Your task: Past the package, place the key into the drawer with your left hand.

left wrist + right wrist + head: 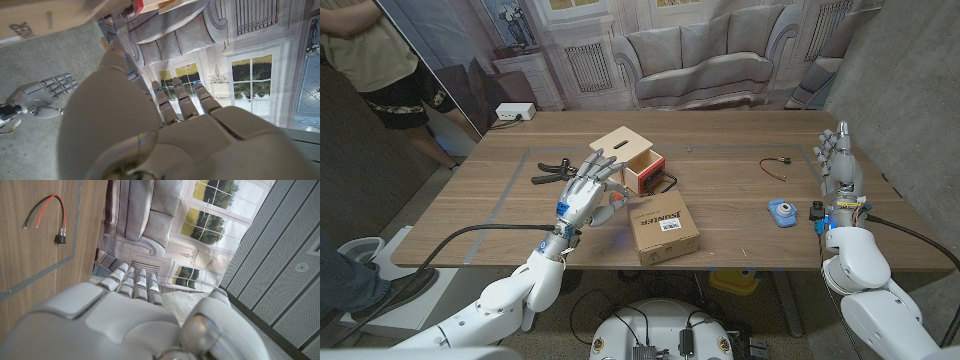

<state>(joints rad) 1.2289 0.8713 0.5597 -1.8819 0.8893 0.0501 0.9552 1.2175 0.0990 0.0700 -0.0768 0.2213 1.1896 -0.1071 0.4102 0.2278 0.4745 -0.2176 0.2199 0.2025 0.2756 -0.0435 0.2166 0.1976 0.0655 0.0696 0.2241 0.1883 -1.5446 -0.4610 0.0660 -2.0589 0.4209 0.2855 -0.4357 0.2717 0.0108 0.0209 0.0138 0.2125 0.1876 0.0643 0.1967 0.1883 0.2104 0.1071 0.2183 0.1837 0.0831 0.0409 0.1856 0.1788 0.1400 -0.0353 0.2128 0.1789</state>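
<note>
Wooden surface [470, 215] carries everything, and the left hand [585, 190] hangs raised above it, fingers [597, 166] spread and reaching away from the robot; whether anything is pinched beneath them I cannot tell, since the key itself is not to be made out, and it may be hidden under the palm; a small orange-red thing [607, 207] peeks out at the hand's right edge, too blurred to name. Just beyond the fingertips and slightly to their right stands the drawer [638, 160], a small plywood box with a red front, its tray apparently pulled out toward the robot; a black tool [552, 173] lies just left of the fingers. To the right of the palm sits the package [661, 229], a cardboard box, so the hand is already level with it and, in my judgement, has only a short forward reach left. Well to the right lie a red-and-black wire [777, 165] and a blue round object [782, 211]; the right hand [840, 160] stands idle on its edge, fingers together, holding nothing. A person [375, 60] stands at the far left, beside the edge of a printed backdrop of a sofa room.
</note>
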